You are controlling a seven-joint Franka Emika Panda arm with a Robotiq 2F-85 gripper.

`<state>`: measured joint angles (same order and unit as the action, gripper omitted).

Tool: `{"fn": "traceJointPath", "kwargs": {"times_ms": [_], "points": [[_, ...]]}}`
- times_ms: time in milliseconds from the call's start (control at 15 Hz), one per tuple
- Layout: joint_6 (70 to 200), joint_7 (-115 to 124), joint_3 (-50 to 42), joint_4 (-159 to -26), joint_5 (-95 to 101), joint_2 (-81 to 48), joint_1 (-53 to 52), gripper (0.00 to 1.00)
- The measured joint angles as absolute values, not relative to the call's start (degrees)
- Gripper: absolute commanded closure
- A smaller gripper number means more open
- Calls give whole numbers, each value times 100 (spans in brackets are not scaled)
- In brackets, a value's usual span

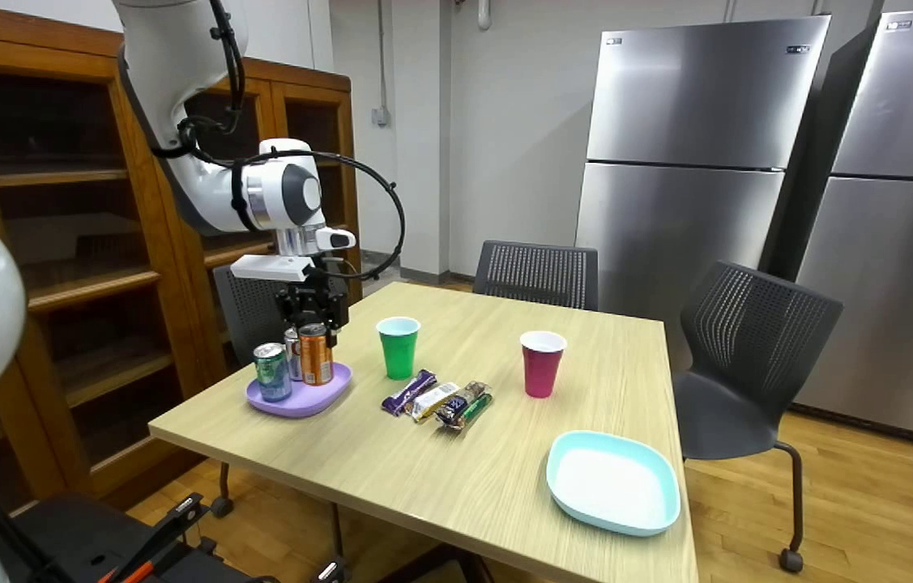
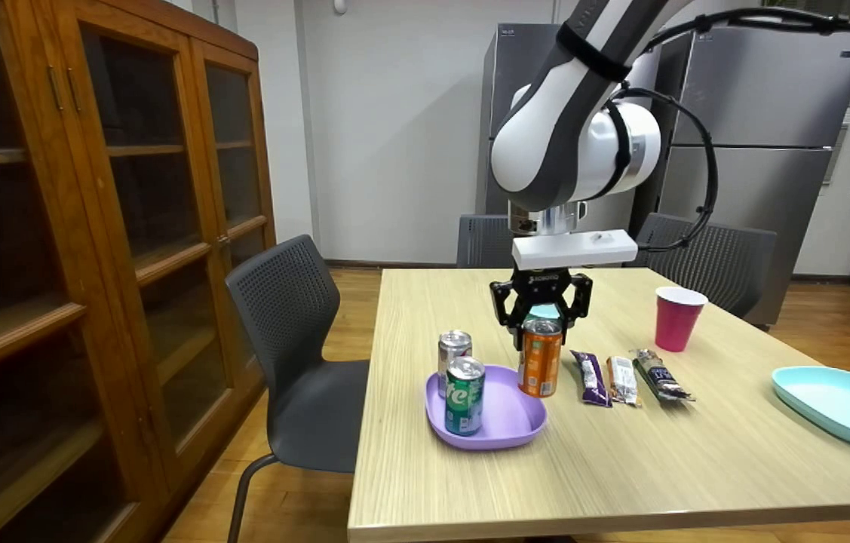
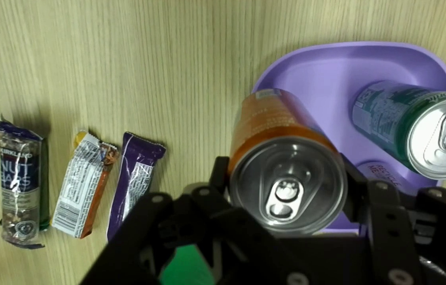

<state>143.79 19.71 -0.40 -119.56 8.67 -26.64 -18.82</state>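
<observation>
Orange sides, pale print, shadowed silver lid (image 3: 313, 180), glinting pull tab (image 3: 285, 196): here I've got the can (image 2: 541, 363) gripped in my tool (image 2: 542, 333)!

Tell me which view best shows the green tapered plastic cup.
An exterior view: the green tapered plastic cup shows whole, unblocked. In an exterior view with the black two-fingered gripper and orange metal can before it, mostly its pale rim shows. The wrist view catches only a green patch between gripper parts.

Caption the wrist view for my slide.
Gripper clasping an orange can at the edge of a purple tray holding a green can, wrapped bars at picture left.
</observation>
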Motion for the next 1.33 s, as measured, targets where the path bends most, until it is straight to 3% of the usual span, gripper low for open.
{"fn": "traceJointPath", "kwargs": {"times_ms": [1333], "points": [[14356,1971,2,-10640,864,-3948,-2012,60]]}}
